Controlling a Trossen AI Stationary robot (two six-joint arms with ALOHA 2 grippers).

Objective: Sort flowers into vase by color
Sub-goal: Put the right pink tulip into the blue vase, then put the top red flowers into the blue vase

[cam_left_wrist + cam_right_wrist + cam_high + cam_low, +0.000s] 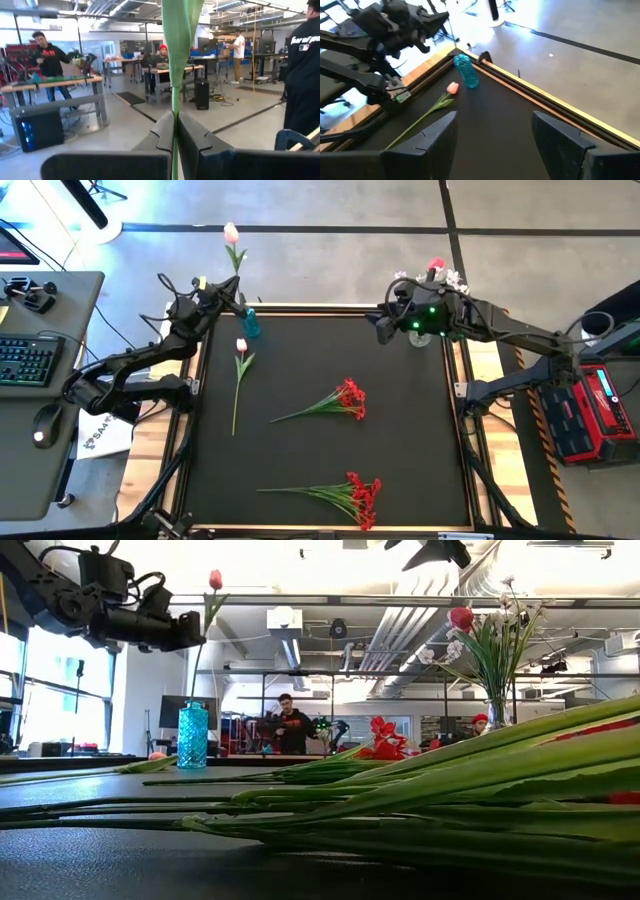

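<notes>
My left gripper (pixel 238 302) is at the mat's far left corner, shut on a pink tulip (pixel 231 230), just above the blue vase (pixel 250 323). In the low view the bloom (pixel 215 580) stands high above the vase (pixel 192 735). A second pink tulip (pixel 240 370) lies flat on the mat. Two red bunches (pixel 338 402) (pixel 345 495) also lie flat, at mid mat and near the front edge. My right gripper (pixel 384 328) hangs open over the far right of the mat, holding nothing. My left gripper pinches the tulip's green stem (pixel 175 107) between its two fingers, below a long leaf (pixel 180 30). The fingers come about level from the table's left side and lie across the stem. The tulip stands upright with its bloom on top. Its thin lower stem (pixel 198 680) runs down to the blue vase's mouth.
A clear vase (pixel 497 712) with white blossoms and a red rose (pixel 461 617) stands at the far right corner, beside the right arm. A desk with a keyboard (pixel 28 360) is to the table's left. People work in the room beyond.
</notes>
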